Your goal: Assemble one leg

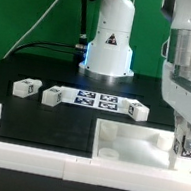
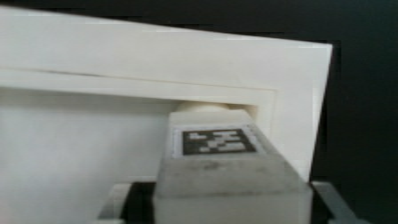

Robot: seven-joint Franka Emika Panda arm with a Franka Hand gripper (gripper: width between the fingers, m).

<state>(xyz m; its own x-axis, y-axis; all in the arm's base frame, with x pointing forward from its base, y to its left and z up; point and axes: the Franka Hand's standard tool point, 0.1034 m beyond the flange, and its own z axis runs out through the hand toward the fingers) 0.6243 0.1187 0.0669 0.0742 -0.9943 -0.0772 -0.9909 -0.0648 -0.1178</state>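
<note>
Over the tray (image 1: 126,140), the half-hidden tool (image 1: 187,148) grips a leg (image 2: 217,150), its base unseen.

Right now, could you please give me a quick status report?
Gripper shut on leg. Leg at tray corner, looks partly seated. Three legs loose beside the marker board. Nothing in the way.

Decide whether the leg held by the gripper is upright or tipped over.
Upright. The leg stands on end between the gripper fingers, its tagged face showing and its tip at the tray corner.
</note>
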